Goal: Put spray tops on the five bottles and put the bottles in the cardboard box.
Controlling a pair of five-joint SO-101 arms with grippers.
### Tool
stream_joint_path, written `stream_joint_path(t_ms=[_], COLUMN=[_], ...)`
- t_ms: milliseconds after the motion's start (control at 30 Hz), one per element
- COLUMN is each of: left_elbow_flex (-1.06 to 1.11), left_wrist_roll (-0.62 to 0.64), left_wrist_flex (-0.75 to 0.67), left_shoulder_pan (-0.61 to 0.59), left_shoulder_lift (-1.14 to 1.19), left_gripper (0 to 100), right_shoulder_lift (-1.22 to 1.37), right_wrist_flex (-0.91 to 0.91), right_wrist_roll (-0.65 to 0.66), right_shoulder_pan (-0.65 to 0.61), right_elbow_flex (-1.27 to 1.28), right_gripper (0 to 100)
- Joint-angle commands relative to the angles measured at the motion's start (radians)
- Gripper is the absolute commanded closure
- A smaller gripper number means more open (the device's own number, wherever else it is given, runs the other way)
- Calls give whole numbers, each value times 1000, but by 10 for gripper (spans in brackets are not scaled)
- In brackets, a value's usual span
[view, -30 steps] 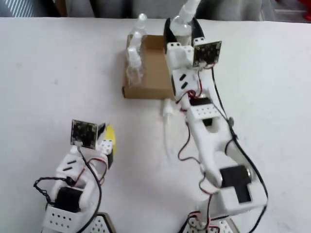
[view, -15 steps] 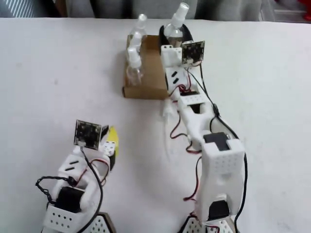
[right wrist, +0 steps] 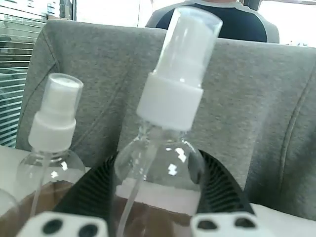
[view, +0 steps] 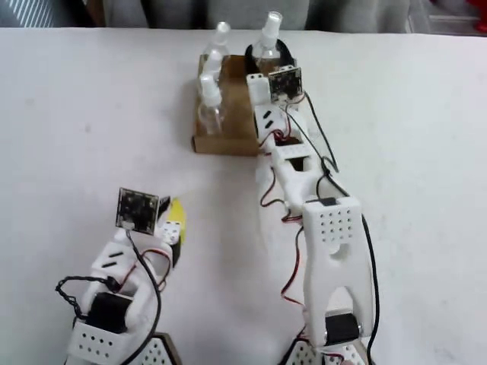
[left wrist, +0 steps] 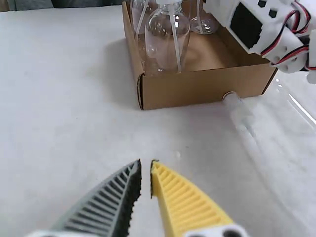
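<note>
The cardboard box (view: 236, 125) sits at the table's far middle. Three clear bottles with white spray tops (view: 210, 103) stand in a row along its left wall. My right gripper (view: 268, 55) is stretched over the box's far right corner, shut on another clear bottle with a spray top (view: 270, 26); in the right wrist view that bottle (right wrist: 168, 148) stands upright between the black fingers (right wrist: 212, 182). My left gripper (left wrist: 146, 168) hovers shut and empty over the near table, well short of the box (left wrist: 207, 86). A loose spray top (left wrist: 232, 98) with its tube lies by the box's near wall.
A neighbouring bottle (right wrist: 49, 148) stands beside the held one. A grey seat back (right wrist: 276, 123) lies beyond the table's far edge. The right arm (view: 312, 198) runs from the near edge to the box. Bare white table (view: 91, 114) spreads to the left.
The right arm has swung left and drawn slightly nearer, carrying the bottle from beyond the box's far right corner to over that corner. The left arm has barely moved.
</note>
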Motion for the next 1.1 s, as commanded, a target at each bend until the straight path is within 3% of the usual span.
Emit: stream_joint_path(t_ms=[0,1067], left_elbow_flex=[-2,-2], left_wrist_roll=[-8,-8], left_wrist_flex=[5,5], left_shoulder_pan=[7,7], left_shoulder_lift=[2,2], left_gripper=[937,939], right_shoulder_lift=[10,309], right_wrist_flex=[-18,157], right_wrist_roll=[15,20], right_shoulder_pan=[24,31], right_elbow_flex=[-103,-496], right_gripper=[982,983])
